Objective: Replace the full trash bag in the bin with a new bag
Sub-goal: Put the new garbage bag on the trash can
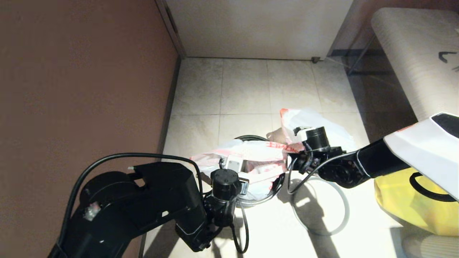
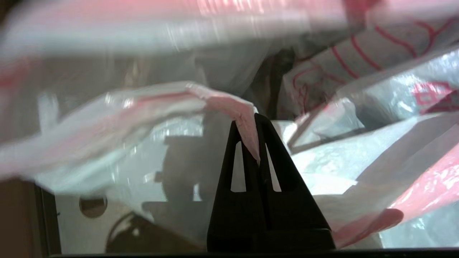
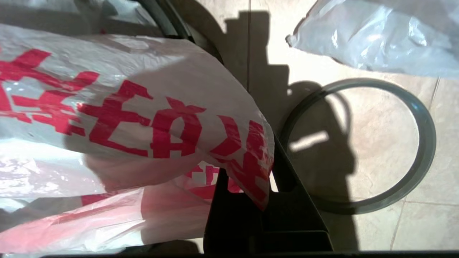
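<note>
Two grippers, left gripper [image 2: 256,143] and right gripper [image 3: 267,193], each have their fingers pinched tight on an edge of the new bag [image 1: 251,152] draped over the bin [image 1: 251,138]; pull apart too hard and that thin film probably tears or slips; the full trash bag [image 1: 315,125] sits on the floor just behind.

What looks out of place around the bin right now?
The grey hoop lies flat on the floor beside the bin, not on its rim. Both the left gripper and right gripper pinch the new bag over the bin, while the full trash bag sits on the floor behind.
</note>
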Motion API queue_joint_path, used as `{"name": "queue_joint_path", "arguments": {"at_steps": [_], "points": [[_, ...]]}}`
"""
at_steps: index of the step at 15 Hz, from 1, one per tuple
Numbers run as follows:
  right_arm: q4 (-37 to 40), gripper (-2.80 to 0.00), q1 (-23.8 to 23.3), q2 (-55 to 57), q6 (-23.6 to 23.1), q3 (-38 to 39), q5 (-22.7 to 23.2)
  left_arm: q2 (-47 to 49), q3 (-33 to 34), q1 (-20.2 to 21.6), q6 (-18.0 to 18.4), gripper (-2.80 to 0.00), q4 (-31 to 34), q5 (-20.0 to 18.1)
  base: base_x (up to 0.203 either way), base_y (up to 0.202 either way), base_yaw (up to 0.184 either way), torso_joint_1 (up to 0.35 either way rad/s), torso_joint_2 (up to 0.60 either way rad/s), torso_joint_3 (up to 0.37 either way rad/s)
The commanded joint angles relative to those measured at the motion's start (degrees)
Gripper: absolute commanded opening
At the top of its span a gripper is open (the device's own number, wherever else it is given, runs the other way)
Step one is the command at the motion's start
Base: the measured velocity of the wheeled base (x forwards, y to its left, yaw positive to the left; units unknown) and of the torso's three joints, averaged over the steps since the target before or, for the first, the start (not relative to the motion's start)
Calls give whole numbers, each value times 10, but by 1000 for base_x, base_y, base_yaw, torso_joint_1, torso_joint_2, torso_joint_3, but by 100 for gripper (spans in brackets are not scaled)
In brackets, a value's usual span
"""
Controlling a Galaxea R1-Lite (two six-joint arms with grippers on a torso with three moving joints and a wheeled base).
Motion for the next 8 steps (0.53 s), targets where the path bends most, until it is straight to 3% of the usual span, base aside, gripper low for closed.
{"name": "queue_joint_path", "arguments": {"at_steps": [1, 5, 8], "points": [[-15, -280, 7, -3, 1, 36, -3, 7, 36, 5, 0, -280, -28, 2, 0, 0, 0, 0, 0, 0], [-20, -280, 11, -33, 8, 95, -3, -34, 124, -2, -7, -280, -67, 2, 0, 0, 0, 0, 0, 0], [-46, -280, 17, -33, 24, 141, -3, -40, 217, -15, -38, -280, -111, 2, 0, 0, 0, 0, 0, 0]]}}
